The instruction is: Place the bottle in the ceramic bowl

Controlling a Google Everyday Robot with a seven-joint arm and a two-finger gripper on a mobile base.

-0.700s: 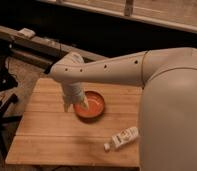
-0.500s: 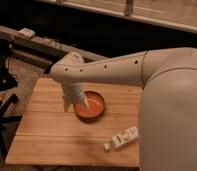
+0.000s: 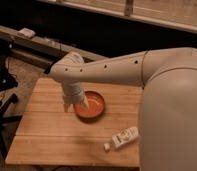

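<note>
**Bottle on its side by the near right corner, gripper well above the bowl's height**

Closest to the near edge of the wooden table [image 3: 52, 137] lies the bottle [image 3: 124, 138]. It rests on its side, close to the near right corner, with its small pale cap toward the near edge and leftward and its base toward the right edge. Nothing touches it. It lies well apart from the gripper, with a stretch of bare planks between it and the bowl.

Farther in, about midway between the near and far edges and somewhat right of the table's centre, sits the ceramic bowl [image 3: 95, 106], upright, its glossy orange-red inside facing up. No object can be made out inside it.

The gripper [image 3: 76, 105] hangs well above the bowl's height, in view over its left rim, pointing down at the table. Its two fingers stand spread with nothing between them: one pale fingertip shows over the bowl's left inside, the other just outside the rim toward the left edge. The outer tip does not touch the bowl; whether the tip over its inside does cannot be told.

From the gripper the pale arm [image 3: 107, 67] rises to a bent joint over the far left part of the table, then runs rightward into the robot's large rounded body [image 3: 174, 110], which covers the table's right edge.

Beyond the far edge a dark rail [image 3: 39, 45] runs across, with a small pale object [image 3: 27, 32] on its left part. A dark stand [image 3: 3, 117] is off the left edge.
</note>
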